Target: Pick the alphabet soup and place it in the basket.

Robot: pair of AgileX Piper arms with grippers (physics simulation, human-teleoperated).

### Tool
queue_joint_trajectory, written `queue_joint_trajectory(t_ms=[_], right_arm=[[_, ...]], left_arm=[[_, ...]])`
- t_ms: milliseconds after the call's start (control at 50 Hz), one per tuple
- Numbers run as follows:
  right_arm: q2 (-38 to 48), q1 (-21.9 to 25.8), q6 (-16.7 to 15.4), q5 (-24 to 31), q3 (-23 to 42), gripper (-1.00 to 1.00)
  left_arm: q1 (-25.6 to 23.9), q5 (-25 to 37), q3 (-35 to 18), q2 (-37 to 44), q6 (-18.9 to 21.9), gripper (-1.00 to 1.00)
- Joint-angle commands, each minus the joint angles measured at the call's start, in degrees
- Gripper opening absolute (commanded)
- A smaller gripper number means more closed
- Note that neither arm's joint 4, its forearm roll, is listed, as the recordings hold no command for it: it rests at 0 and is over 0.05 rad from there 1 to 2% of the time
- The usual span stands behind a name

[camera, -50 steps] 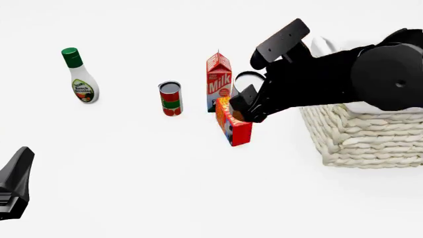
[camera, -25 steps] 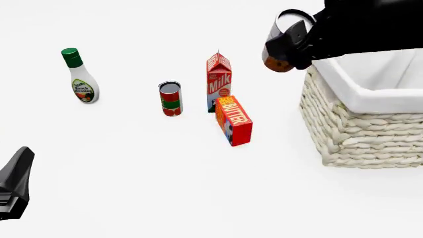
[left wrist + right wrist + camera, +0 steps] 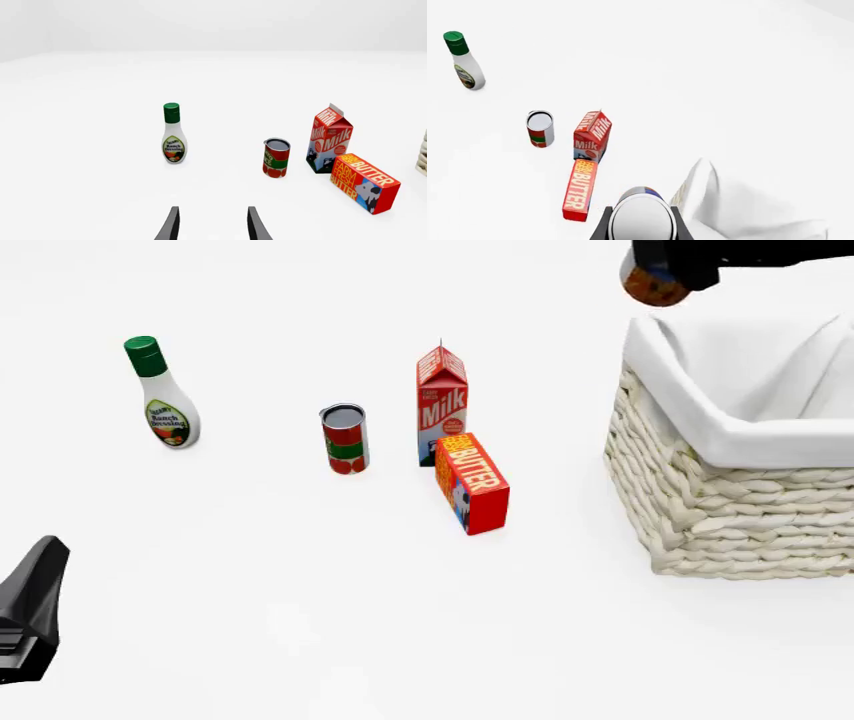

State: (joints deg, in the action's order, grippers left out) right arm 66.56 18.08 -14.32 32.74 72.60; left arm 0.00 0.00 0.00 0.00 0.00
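Note:
The alphabet soup can (image 3: 654,286) hangs in my right gripper (image 3: 671,260) at the top edge of the front view, just above the far-left corner of the basket (image 3: 727,500); only its orange-brown lower part shows there. In the right wrist view its silvery top (image 3: 642,221) sits between the two fingers (image 3: 602,228), with a strip of blue label behind it and the basket's white cloth lining (image 3: 707,200) beside it. My left gripper (image 3: 212,227) is open and empty, low at the front left of the table (image 3: 30,608).
A ranch dressing bottle (image 3: 162,395) stands at the far left. A red-and-green can (image 3: 344,439), a milk carton (image 3: 442,403) and a butter box (image 3: 473,483) lying on its side cluster in the middle, left of the basket.
My right arm has lifted the soup can from beside the butter box, up and to the right, to above the basket's left rim. The left arm has not moved.

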Motion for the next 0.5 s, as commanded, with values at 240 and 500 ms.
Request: queue_joint_trajectory(t_ms=[240,500], right_arm=[[6.0,-14.1,-3.1,-0.8,3.2,-1.00],[8.6,-19.9,-4.1,-3.6,1.0,-1.00]], left_arm=[[0.0,0.0,0.0,0.0,0.0,1.00],[0.0,0.0,0.0,0.0,0.0,1.00]])
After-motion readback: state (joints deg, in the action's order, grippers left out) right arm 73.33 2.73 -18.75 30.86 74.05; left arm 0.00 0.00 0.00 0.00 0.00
